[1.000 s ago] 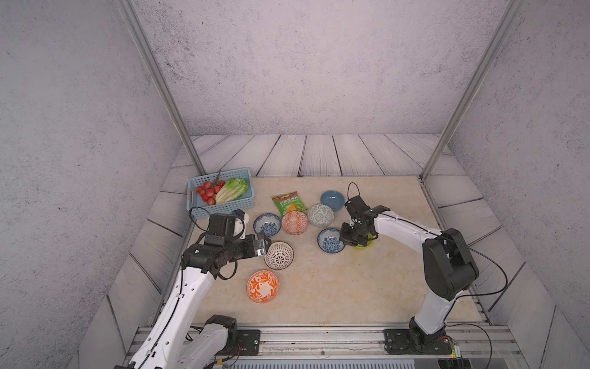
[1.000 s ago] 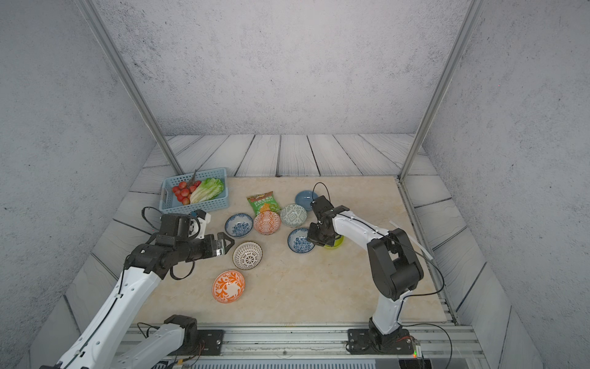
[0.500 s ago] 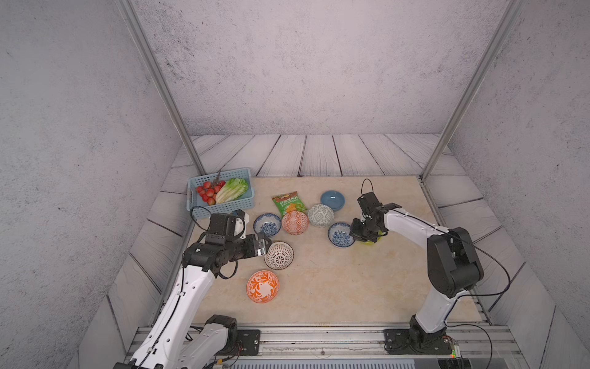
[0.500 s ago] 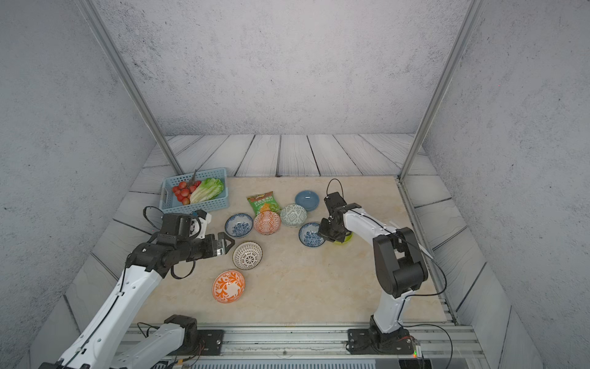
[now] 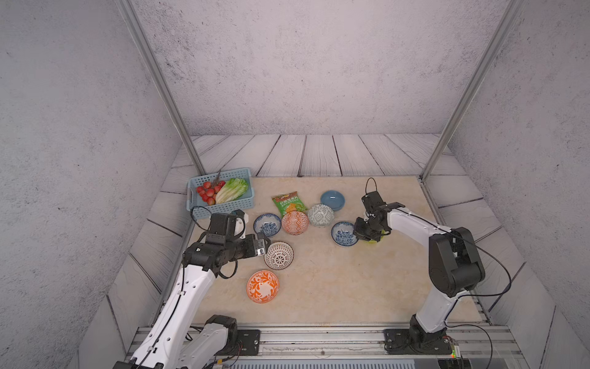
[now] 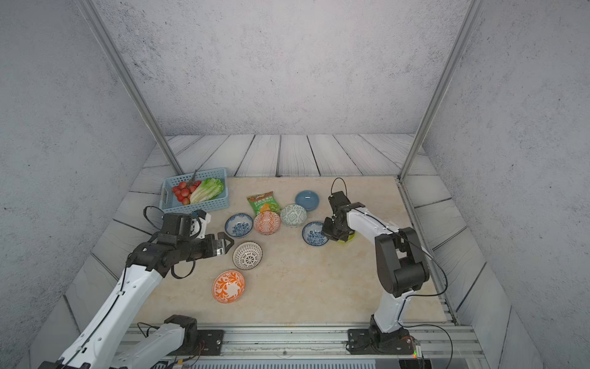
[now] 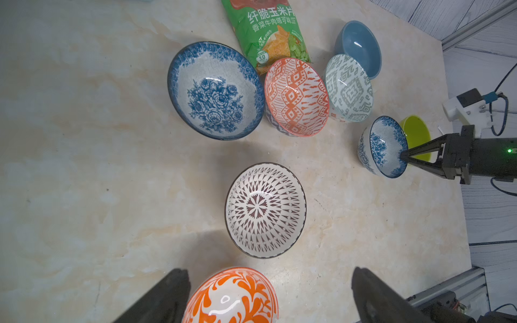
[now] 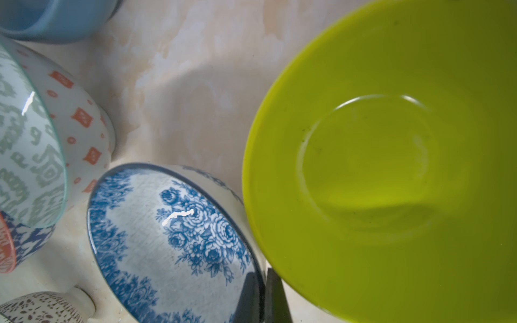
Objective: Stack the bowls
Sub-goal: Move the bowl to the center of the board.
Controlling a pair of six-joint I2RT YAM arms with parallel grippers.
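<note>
Pinching only a thin rim, the shut right gripper (image 7: 402,156) is risking dropping the blue-floral bowl (image 7: 382,145) between its jaws — left gripper (image 6: 226,243) is hanging open, empty.

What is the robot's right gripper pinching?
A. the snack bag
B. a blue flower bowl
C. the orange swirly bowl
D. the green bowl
B: the right gripper is shut on the rim of the blue flower bowl. The green bowl only sits close beside it.
</note>
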